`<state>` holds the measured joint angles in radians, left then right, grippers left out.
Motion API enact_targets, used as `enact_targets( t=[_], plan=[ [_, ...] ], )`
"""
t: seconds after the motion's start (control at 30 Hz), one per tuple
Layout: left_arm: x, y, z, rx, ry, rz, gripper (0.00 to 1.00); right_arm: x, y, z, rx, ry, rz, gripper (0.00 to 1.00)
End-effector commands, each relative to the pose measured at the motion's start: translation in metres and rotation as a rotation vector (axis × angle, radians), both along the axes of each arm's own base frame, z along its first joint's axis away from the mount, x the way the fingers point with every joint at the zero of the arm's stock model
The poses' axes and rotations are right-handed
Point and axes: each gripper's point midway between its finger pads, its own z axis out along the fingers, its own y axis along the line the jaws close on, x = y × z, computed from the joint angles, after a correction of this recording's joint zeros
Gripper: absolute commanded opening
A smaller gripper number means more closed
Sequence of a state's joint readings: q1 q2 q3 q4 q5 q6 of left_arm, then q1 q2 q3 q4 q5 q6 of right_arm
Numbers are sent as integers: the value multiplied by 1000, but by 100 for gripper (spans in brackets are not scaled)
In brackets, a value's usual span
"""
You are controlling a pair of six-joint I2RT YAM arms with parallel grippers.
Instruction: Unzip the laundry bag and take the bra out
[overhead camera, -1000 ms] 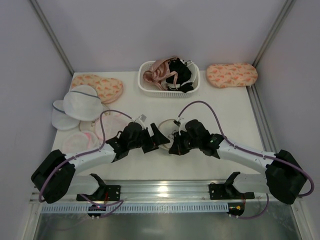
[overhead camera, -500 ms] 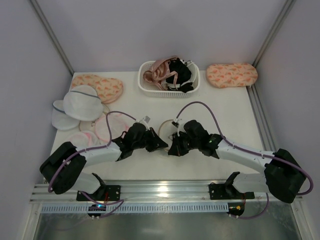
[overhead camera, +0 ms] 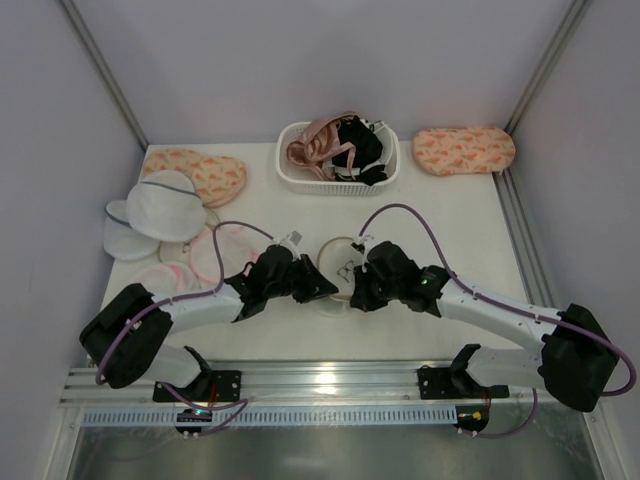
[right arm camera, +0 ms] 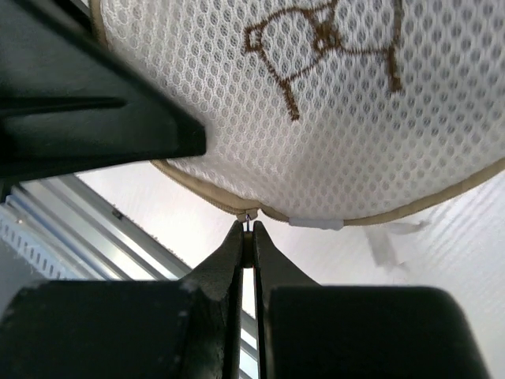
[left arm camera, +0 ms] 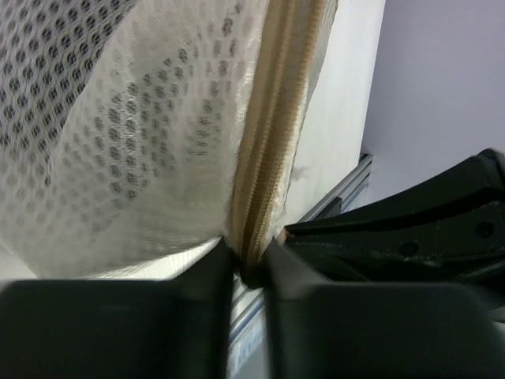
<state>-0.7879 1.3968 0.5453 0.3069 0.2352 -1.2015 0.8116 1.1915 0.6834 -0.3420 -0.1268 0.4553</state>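
Just in front of the basket [overhead camera: 335, 176], the left gripper [left arm camera: 248, 267] is closed on the tan rim [left arm camera: 272, 118] of the laundry bag [overhead camera: 340, 260], which is held between both arms; at its right, the zipper pull [right arm camera: 248, 219] is clamped by the closed right gripper [right arm camera: 248, 234].

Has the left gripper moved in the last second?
Yes: the left gripper has edged right and away from the basket, and shut on the laundry bag rim.
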Motion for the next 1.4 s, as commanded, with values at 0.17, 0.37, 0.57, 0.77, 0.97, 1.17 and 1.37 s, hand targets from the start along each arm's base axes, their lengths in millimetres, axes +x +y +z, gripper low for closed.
enact_targets(
  t=[0.17,0.37,0.57,0.77,0.97,1.17,1.37],
  plan=[
    [10,1,27,-36,-80,26,99,14,-32,8,-119,-70,-114,4],
    [10,20,39,7,-129,81,100,19,-80,8,-306,-108,-273,17],
    [7,36,33,50,-142,114,99,23,-148,28,-536,-186,-546,68],
    [13,48,2,199,-129,124,99,31,-147,55,-454,-237,-621,80],
    [23,68,-15,314,-203,164,77,40,-102,76,-204,-287,-492,80],
    [27,64,-15,325,-292,103,63,47,-82,77,-161,-277,-446,80],
    [26,39,-23,283,-299,-5,57,52,-66,71,-140,-262,-413,80]
  ],
)
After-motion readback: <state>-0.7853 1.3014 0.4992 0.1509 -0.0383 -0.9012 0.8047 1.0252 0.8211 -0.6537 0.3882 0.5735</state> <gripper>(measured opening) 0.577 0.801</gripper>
